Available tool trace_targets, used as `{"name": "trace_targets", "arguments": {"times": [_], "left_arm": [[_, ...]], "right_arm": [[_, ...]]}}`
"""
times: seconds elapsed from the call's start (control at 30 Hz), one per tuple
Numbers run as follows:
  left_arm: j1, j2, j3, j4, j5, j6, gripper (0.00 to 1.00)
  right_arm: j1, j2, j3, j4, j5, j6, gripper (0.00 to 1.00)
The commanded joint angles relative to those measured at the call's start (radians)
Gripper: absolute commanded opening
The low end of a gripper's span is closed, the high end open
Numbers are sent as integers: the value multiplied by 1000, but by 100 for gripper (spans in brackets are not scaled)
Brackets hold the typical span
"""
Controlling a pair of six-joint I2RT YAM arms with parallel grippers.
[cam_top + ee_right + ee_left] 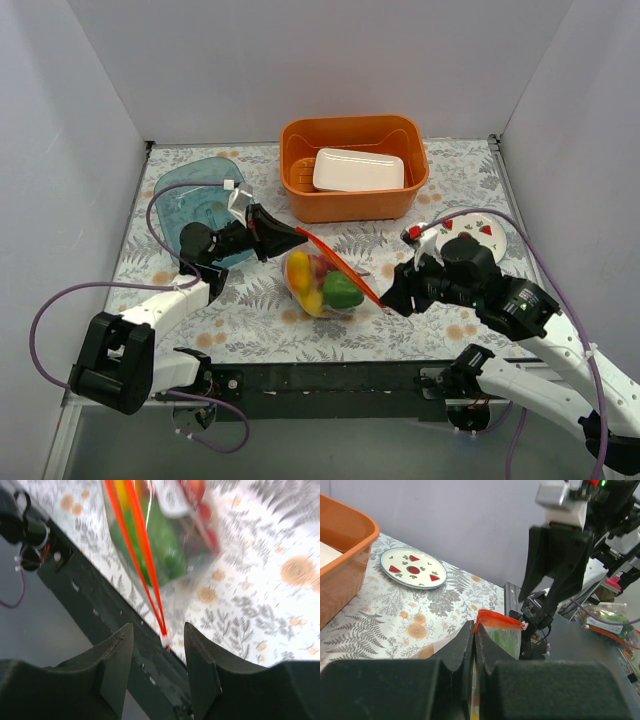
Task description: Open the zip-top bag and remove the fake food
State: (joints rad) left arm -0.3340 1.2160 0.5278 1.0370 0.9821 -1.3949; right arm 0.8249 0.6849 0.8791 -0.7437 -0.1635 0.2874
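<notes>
Clear zip-top bag (325, 282) pinched in left hand (300, 238).

On the table (260, 320), the zip-top bag (325, 280) lies at the near centre with the fake food (342, 290) inside it. The left pincer (300, 236) is at the left, far end of the bag's zip strip (340, 265). The right pincer (385, 302) is at its right, near end, and that end sits between its fingers. Behind the bag, at the far centre, stands a tub (300, 205) with a flat dish (358, 170) inside. A tray (200, 200) lies far left, behind the left arm. A plate (490, 232) lies right, partly hidden behind the right arm.
</notes>
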Motion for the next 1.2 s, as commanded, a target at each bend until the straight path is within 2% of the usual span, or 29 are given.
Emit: {"name": "trace_targets", "arguments": {"times": [0.0, 0.17, 0.37, 0.9, 1.07, 1.17], "left_arm": [[6, 7, 12, 104, 62, -36, 0], [4, 19, 17, 115, 73, -49, 0], [6, 27, 23, 109, 84, -55, 0], [0, 51, 43, 109, 96, -76, 0], [-2, 50, 44, 101, 92, -73, 0], [-2, 54, 54, 92, 92, -76, 0]], "right_arm": [[2, 88, 155, 113, 152, -2, 53], [2, 249, 195, 202, 102, -34, 49], [3, 330, 207, 270, 19, -60, 49], [5, 421, 208, 291, -30, -94, 47], [33, 427, 219, 264, 21, -120, 49], [43, 432, 219, 254, 50, -131, 43]]}}
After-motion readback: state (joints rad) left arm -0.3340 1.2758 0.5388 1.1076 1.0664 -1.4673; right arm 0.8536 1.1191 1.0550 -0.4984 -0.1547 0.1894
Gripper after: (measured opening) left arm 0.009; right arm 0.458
